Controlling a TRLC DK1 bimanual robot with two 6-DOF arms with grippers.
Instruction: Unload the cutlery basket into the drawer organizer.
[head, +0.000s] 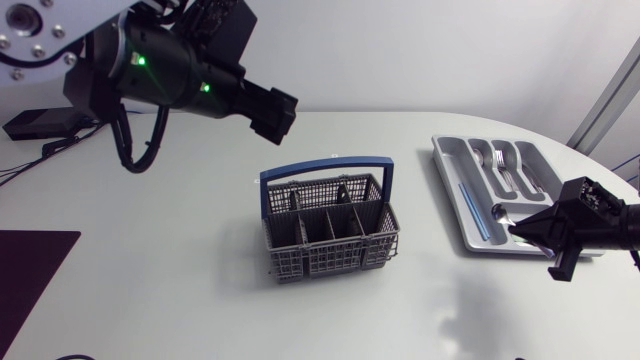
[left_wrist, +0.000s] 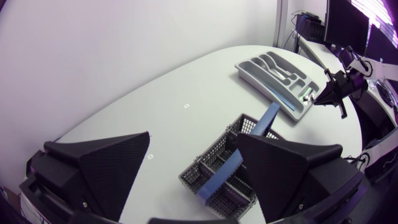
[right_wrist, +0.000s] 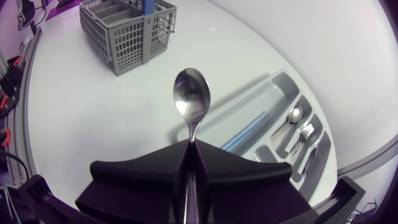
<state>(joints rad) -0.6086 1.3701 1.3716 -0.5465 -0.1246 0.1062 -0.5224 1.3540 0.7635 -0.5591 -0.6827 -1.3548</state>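
The grey wire cutlery basket (head: 330, 232) with its blue handle (head: 325, 169) stands mid-table. A grey drawer organizer (head: 447, 180) lies to its right, holding forks (head: 505, 165), a spoon and a pair of blue chopsticks (head: 470, 205). My right gripper (head: 522, 230) hovers over the organizer's near end, shut on the handle of a steel spoon (right_wrist: 191, 99) that sticks out ahead of the fingers, bowl forward. My left gripper (head: 275, 112) hangs high above and behind the basket; in its own view the fingers (left_wrist: 112, 162) stand wide open and empty, with the basket (left_wrist: 214, 163) below them.
A black box (head: 35, 122) with cables sits at the table's back left. A dark flat patch (head: 30, 260) lies at the front left. The organizer (right_wrist: 283, 84) reaches close to the table's right edge.
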